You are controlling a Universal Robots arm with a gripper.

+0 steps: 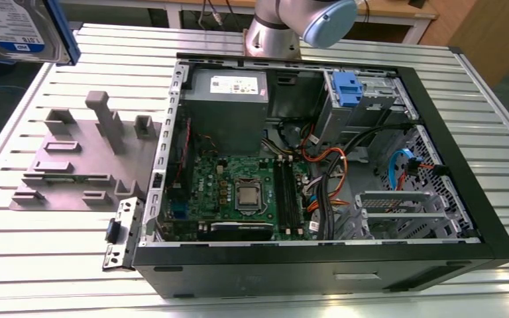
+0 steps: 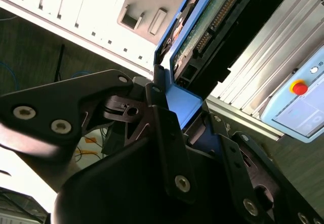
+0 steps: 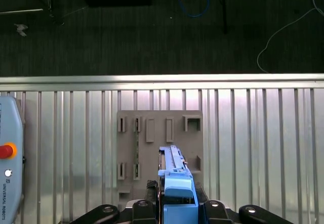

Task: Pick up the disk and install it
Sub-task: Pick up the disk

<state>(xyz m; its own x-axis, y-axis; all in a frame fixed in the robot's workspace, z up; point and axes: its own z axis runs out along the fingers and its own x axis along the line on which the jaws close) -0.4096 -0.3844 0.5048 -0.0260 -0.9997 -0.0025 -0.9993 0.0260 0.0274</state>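
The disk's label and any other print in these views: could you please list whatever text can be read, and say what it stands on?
Label on the disk, held in the gripper: print too blurred to quote.
Sticker on the grey metal box: too small to read.
Pendant: a maker's mark near the red button, left unquoted.
Nothing else is legible.

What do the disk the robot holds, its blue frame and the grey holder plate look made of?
The disk: seemingly metal, silvery body under a paper-like label. Its blue frame: likely plastic, smooth, evenly coloured, moulded shapes. The grey holder plate: probably matte plastic, dull and uniform; painted metal is possible.
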